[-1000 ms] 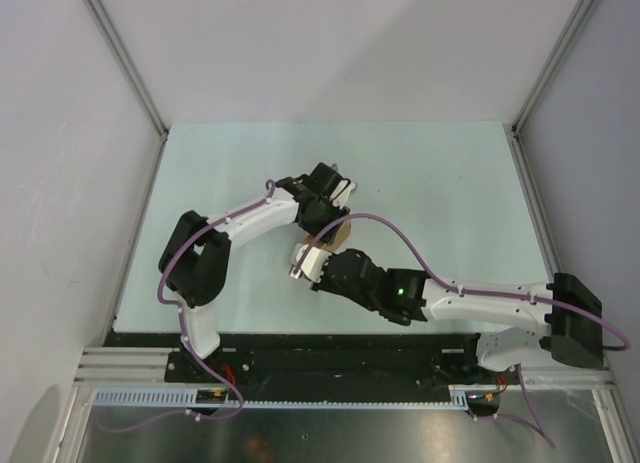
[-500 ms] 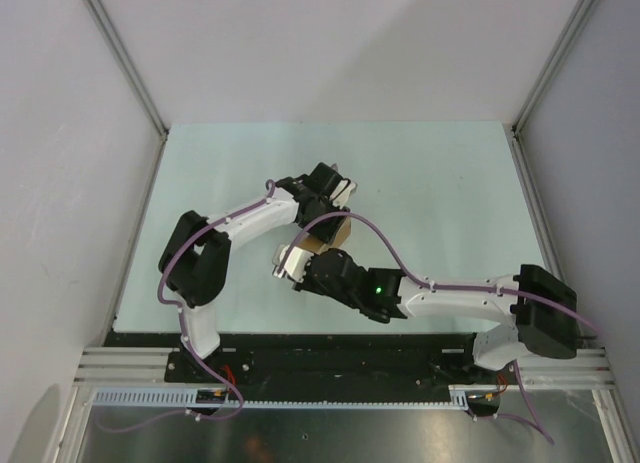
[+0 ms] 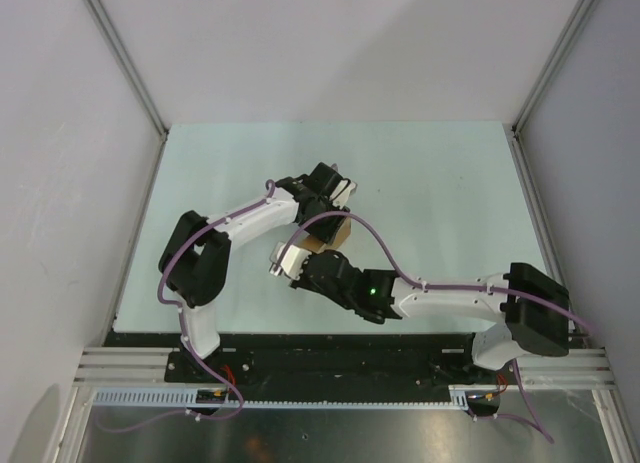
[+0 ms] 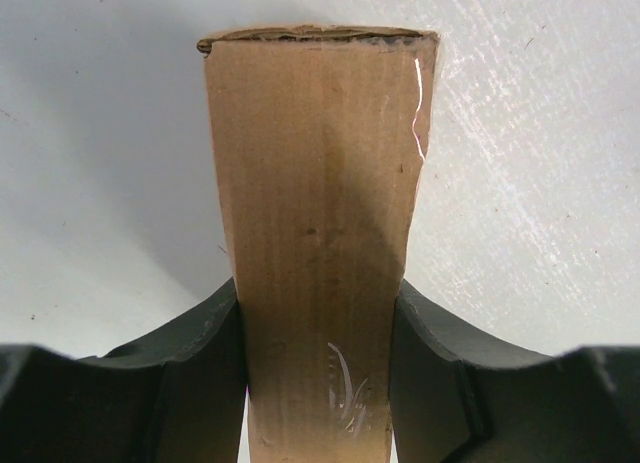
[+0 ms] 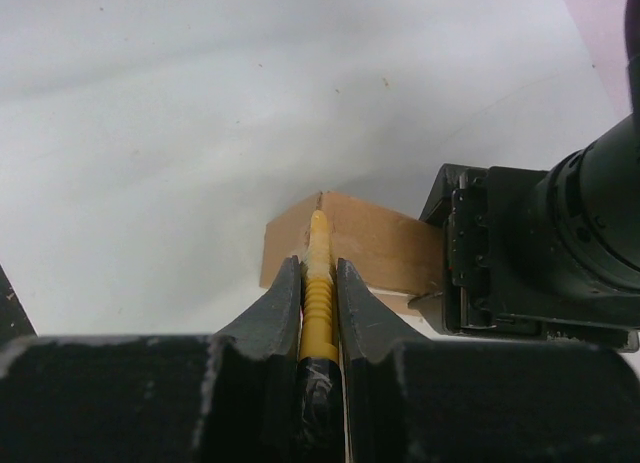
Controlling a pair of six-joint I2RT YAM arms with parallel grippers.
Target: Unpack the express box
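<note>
The express box [image 4: 315,183], a flat brown cardboard carton, is clamped on its sides between my left gripper's [image 4: 318,383] fingers, over the pale table. In the top view the box [image 3: 336,233] sits mid-table under the left gripper [image 3: 326,213]. My right gripper [image 5: 318,283] is shut on a yellow-black utility knife [image 5: 318,308]. The knife's tip touches the near corner edge of the box [image 5: 375,245]. In the top view the right gripper [image 3: 303,253] is just left of and below the box. The box's lid is hidden.
The left gripper's black body [image 5: 535,253] stands close to the right of the knife in the right wrist view. The pale table [image 3: 420,183] is walled by grey panels at left, back and right. The right arm's cable [image 3: 380,238] arches over the box area.
The right arm has swung left and its wrist has shifted left along the box's near side. The left arm and the box have stayed put.
</note>
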